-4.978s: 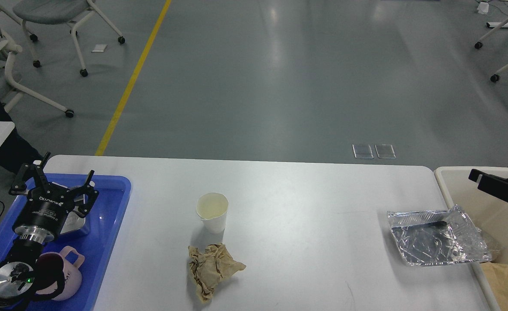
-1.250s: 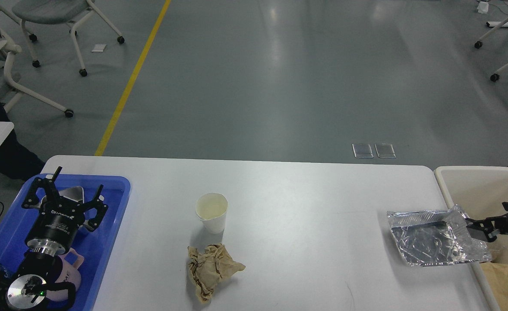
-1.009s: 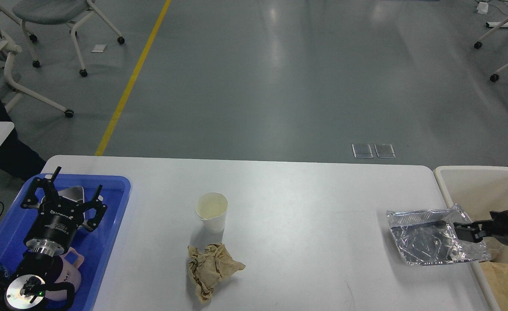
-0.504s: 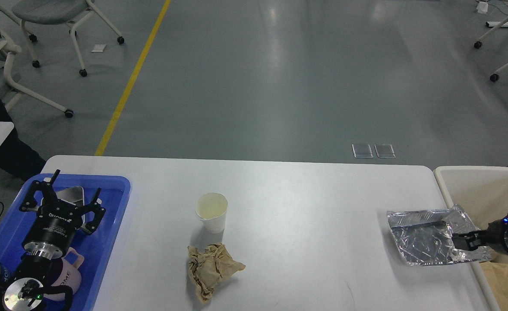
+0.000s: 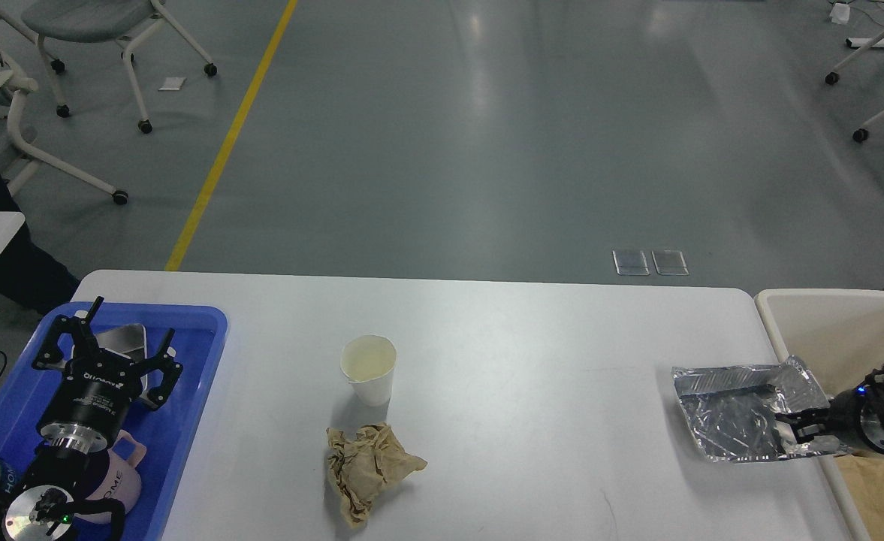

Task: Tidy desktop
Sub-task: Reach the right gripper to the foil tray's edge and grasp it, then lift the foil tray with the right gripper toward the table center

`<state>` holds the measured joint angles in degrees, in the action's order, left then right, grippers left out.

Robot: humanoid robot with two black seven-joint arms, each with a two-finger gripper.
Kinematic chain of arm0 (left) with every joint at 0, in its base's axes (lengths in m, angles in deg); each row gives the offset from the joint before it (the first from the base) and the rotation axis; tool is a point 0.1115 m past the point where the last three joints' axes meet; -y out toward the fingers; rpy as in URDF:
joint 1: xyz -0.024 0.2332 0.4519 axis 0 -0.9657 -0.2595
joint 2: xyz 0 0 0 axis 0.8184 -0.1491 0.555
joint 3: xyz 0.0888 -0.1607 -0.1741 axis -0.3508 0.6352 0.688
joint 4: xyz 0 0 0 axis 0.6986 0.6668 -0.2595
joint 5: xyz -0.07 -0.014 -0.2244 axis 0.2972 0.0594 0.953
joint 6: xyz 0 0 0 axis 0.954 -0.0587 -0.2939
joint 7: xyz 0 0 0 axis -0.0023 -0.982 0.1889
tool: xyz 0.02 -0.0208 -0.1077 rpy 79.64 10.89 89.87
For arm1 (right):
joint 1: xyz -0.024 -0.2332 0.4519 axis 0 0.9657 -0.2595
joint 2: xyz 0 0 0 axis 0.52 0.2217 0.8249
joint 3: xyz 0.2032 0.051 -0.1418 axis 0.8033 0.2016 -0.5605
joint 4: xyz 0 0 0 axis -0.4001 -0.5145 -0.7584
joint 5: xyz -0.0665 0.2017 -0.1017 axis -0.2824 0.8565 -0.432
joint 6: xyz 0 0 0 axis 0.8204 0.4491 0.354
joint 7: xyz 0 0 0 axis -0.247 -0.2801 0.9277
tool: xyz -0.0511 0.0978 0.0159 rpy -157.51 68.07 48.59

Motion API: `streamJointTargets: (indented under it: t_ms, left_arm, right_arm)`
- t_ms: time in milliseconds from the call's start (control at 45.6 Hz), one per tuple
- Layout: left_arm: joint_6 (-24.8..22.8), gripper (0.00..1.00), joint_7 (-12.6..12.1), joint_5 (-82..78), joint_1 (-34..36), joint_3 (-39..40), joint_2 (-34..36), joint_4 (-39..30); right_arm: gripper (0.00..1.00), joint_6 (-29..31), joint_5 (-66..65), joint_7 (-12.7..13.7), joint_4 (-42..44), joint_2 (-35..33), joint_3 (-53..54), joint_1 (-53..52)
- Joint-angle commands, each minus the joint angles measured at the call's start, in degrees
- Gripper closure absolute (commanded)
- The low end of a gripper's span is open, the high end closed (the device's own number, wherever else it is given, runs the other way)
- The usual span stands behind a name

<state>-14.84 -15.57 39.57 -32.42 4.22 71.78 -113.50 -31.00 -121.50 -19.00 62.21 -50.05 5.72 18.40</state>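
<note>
On desktop (image 5: 532, 361) – right gripper (image 5: 793, 430) seemingly gripping foil tray (image 5: 742, 409).

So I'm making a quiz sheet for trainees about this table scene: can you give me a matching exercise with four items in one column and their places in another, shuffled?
Items:
1. paper cup
2. crumpled brown paper
3. foil tray
4. pink mug

Places:
A. inside the blue tray
B. near the desktop centre, standing upright
C. at the desktop's right end, beside the cream bin
D. just in front of the cup, nearer the robot

Pairs: 1-B, 2-D, 3-C, 4-A
</note>
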Motion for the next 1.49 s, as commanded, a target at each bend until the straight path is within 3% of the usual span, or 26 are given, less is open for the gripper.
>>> streamJointTargets:
  t_ms: [0,88,175,241,526,811,987,1272,1469]
  left_arm:
    - [-0.01,0.04,0.00,0.01,-0.11,0.00,0.02,0.01]
    - [-0.01,0.04,0.09,0.01,-0.11,0.00,-0.07,0.01]
    - [-0.01,0.04,0.09,0.01,-0.11,0.00,-0.07,0.01]
    - [-0.01,0.04,0.09,0.01,-0.11,0.00,-0.16,0.01]
    - [0.08,0.04,0.09,0.01,0.07,0.00,-0.07,0.01]
    - [0.17,0.04,-0.08,0.01,-0.02,-0.08,0.11,0.01]
    - [0.17,0.04,-0.08,0.01,-0.37,0.00,0.46,-0.08]
    - [0.17,0.04,-0.08,0.01,-0.90,0.09,1.60,-0.08]
    - [0.26,0.04,-0.08,0.01,-0.90,0.00,1.51,-0.08]
  right_arm:
    - [0.74,0.58,3.07,-0.19,2.02,1.25,-2.23,0.02]
    - [0.89,0.93,6.15,-0.28,2.81,1.69,-3.63,-0.07]
    - [0.92,1.73,8.87,-0.28,3.34,1.69,-5.57,-0.16]
    - [1.00,1.81,10.11,-0.71,3.51,1.69,-6.88,-0.16]
    - [1.00,5.41,17.93,-4.05,3.43,1.61,-7.42,-2.35]
    - [1.00,15.52,31.99,-5.90,2.20,-1.56,-7.50,-9.91]
    - [1.00,19.22,33.75,-6.78,-5.44,-5.42,-7.42,-15.62]
    - [1.00,18.69,33.58,-4.50,-29.25,-18.16,-7.59,-24.85]
    - [1.00,13.60,31.30,2.44,-46.13,-26.60,-7.68,-28.81]
